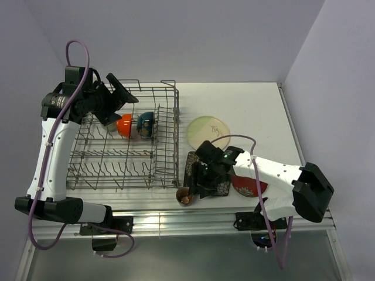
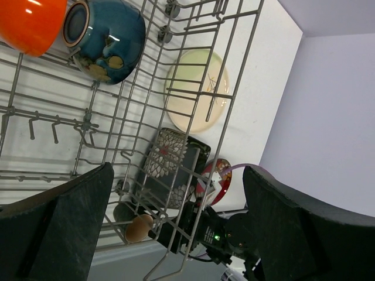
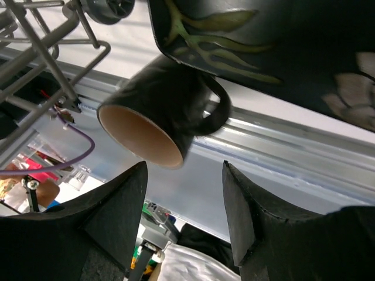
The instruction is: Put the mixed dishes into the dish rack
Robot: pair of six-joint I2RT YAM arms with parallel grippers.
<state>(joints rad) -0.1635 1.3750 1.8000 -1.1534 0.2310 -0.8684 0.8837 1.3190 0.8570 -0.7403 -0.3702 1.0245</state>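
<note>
The right wrist view shows the right end effector (image 3: 184, 199) parted and empty, near the brown cup (image 3: 155, 120); overhead, the left end effector (image 1: 117, 108) gapes wide above the dish rack (image 1: 167, 146), which holds the orange bowl (image 1: 124, 124) and blue bowl (image 1: 146, 124)

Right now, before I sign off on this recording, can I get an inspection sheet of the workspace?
Surface: white table, loose dishes on its right part.
Job's things: dish rack holds the orange bowl and dark blue bowl; the pale plate, black square plate, red plate and brown cup are outside it.
Clutter: nothing seen.
Hands: left hand open and empty above the rack; right hand open, cup just ahead of its fingers, not gripped.
Cables: a purple cable trails from each arm.
Surroundings: plain lilac walls.
</note>
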